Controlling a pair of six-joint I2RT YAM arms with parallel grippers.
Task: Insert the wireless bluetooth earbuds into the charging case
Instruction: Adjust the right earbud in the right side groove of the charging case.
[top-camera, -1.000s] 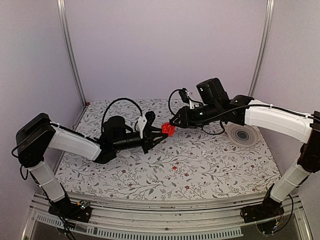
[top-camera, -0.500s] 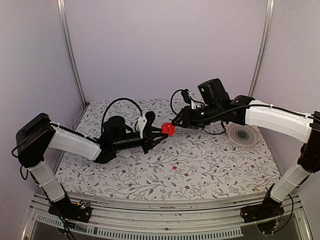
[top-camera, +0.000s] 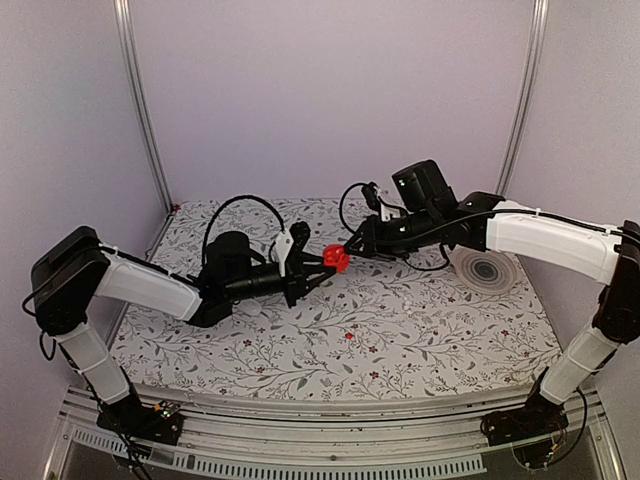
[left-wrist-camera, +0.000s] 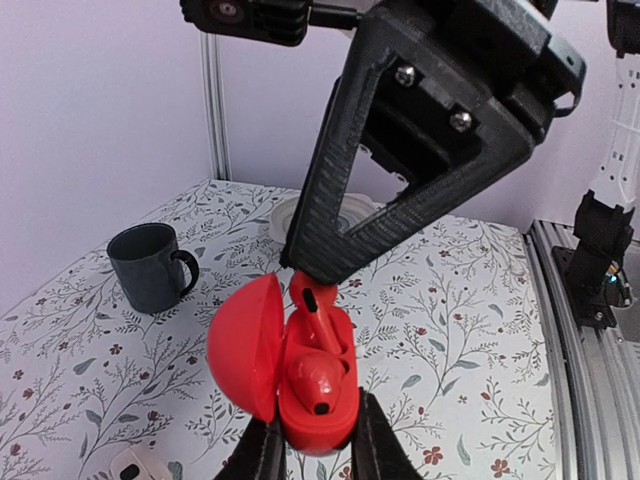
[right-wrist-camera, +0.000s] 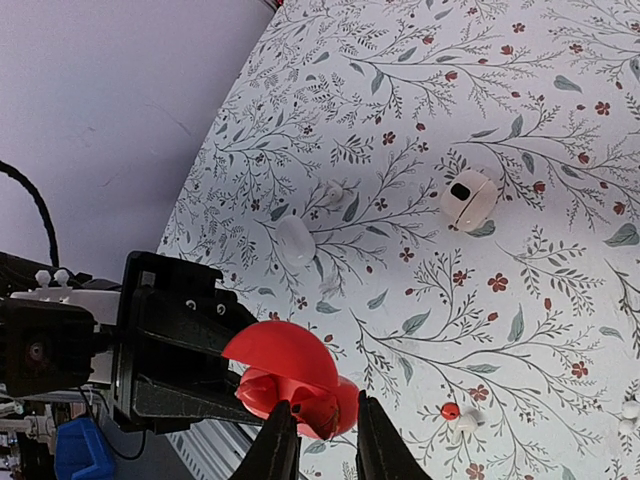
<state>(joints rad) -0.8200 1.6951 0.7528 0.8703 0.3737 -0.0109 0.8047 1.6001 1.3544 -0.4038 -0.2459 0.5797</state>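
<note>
From above, over the middle of the table (top-camera: 400, 330): red case (top-camera: 338, 258) up off the cloth, clamped at the tip of the left gripper (top-camera: 324, 266), in from 9 o'clock. Right gripper (top-camera: 350, 246) in from 2 o'clock, tip down at the case. Grey ringed plate (top-camera: 485, 268) flat on the cloth at 3 o'clock of the case, well apart from it.

From the left wrist: own fingers (left-wrist-camera: 262, 455) tight on the lower body of the case, one on each side. Lid (left-wrist-camera: 245, 345) swung open toward 9 o'clock. One red earbud (left-wrist-camera: 320, 378) seated in its well. Second earbud (left-wrist-camera: 308, 298) upright at 12 o'clock of the first, foot in the case, top meeting the right gripper's black tip. Dark mug (left-wrist-camera: 150, 268) on the cloth at 9 o'clock, handle toward 3 o'clock.

From the right wrist: own fingers a narrow slit apart at 6 o'clock, red showing between them; cannot tell whether pinching the second earbud or only beside it. Open lid at 11 o'clock of the fingers, left gripper's black frame at 9 o'clock. On the cloth beyond: white pod (right-wrist-camera: 468, 198) with a dark window at 1 o'clock, white oval (right-wrist-camera: 295, 240) at 12 o'clock, small red-capped bit (right-wrist-camera: 452, 412) at 3 o'clock
</note>
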